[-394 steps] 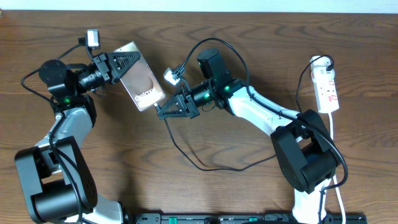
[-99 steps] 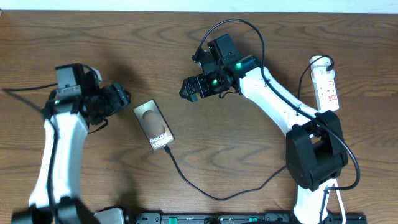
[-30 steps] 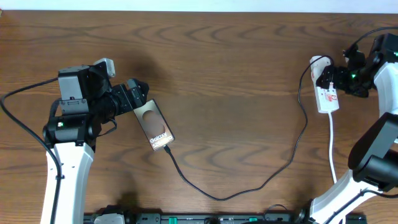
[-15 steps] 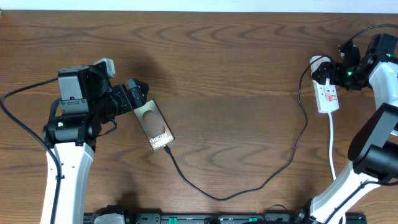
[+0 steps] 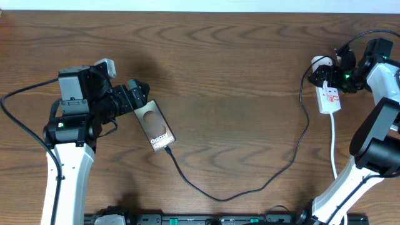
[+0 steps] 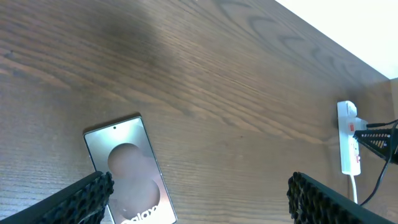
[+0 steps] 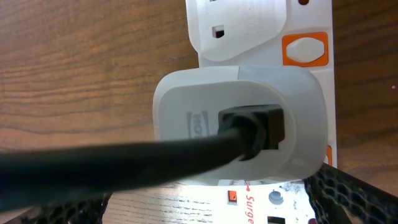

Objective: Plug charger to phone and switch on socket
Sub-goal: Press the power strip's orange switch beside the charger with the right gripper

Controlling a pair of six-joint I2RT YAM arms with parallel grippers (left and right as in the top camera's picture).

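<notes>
On the dark wooden worktop [image 5: 237,75], the phone [image 5: 154,127] lies face up at about 9 o'clock, its long side slanting toward 5 o'clock. The tip of the charger [image 5: 219,197] meets the phone's lower end and looks seated there, so the first half of the job appears done. From there the thin black cable sags toward 6 o'clock, then climbs to its white plug [image 7: 239,124], which sits pushed into the socket [image 5: 331,101] at the 2 o'clock edge. The left claw [image 5: 139,95] hovers just beside the phone's upper end at 11 o'clock. Its fingers [image 6: 81,199] are spread wide and grip nothing; the wrist view shows the handset lying free between them, a stance that suits steadying the phone if the cable tugs. The right claw [image 5: 330,76] hangs over the plug end of the socket, jaws equally wide and empty, placed to press rather than to grasp. An orange rocker switch [image 7: 305,50] shows at 1 o'clock from the plug, beside the empty neighbouring outlet. Which rocker feeds the occupied outlet cannot be told from here. Pressing it will call for one fingertip brought down squarely, since a nudge on the light strip could slide it or drag the cable.
</notes>
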